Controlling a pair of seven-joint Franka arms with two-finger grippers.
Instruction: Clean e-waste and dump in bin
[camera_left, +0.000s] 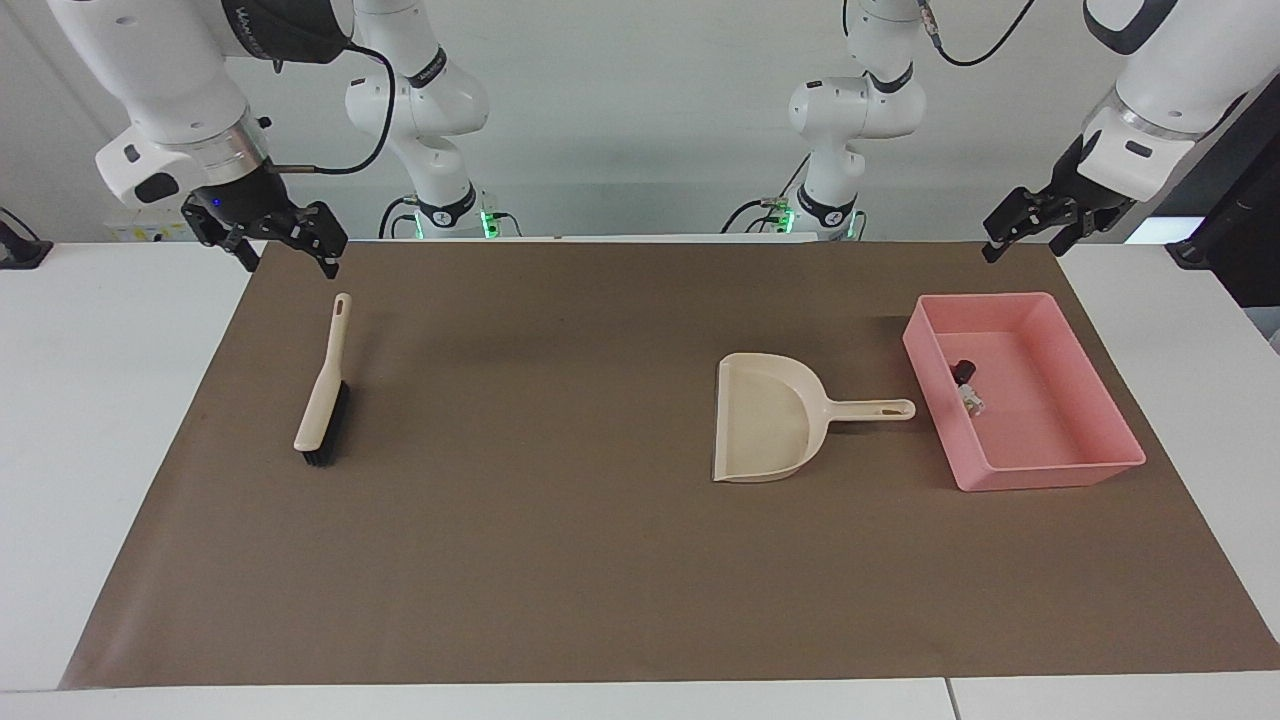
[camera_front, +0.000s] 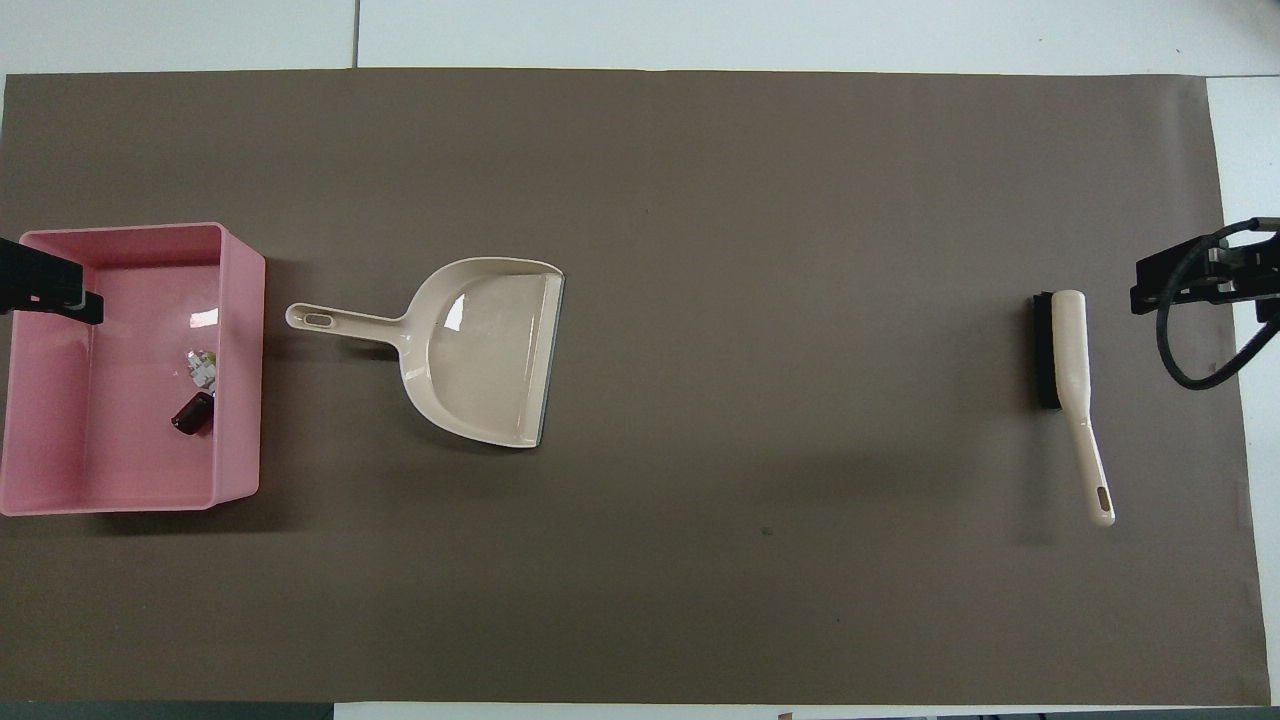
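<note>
- Right gripper (camera_left: 290, 248): raised over the mat's end on the right arm's side, high above the brush area; jaws spread wide, nothing in them.
- Left gripper (camera_left: 1022, 232): up in the air over the bin; jaws spread wide, empty.
- Brush (camera_left: 323, 392): beige handle, black bristles, lying flat at the right arm's end, handle pointing toward the robots.
- Bin (camera_left: 1062, 468): shallow pink plastic tray, sloping walls, on the mat at the left arm's end.
- E-waste, in the bin by the wall next to the dustpan: dark chip (camera_front: 191, 412), and white piece (camera_front: 203, 366) with a green mark just beside it, a bit farther from the robots.
- Dustpan (camera_left: 765, 417): beige, smooth plastic, empty, flat on the mat beside the bin; handle points at the bin, tip near its wall, not touching.
- Mat (camera_left: 560, 560): brown, matte, covers the white table (camera_left: 90, 400).
</note>
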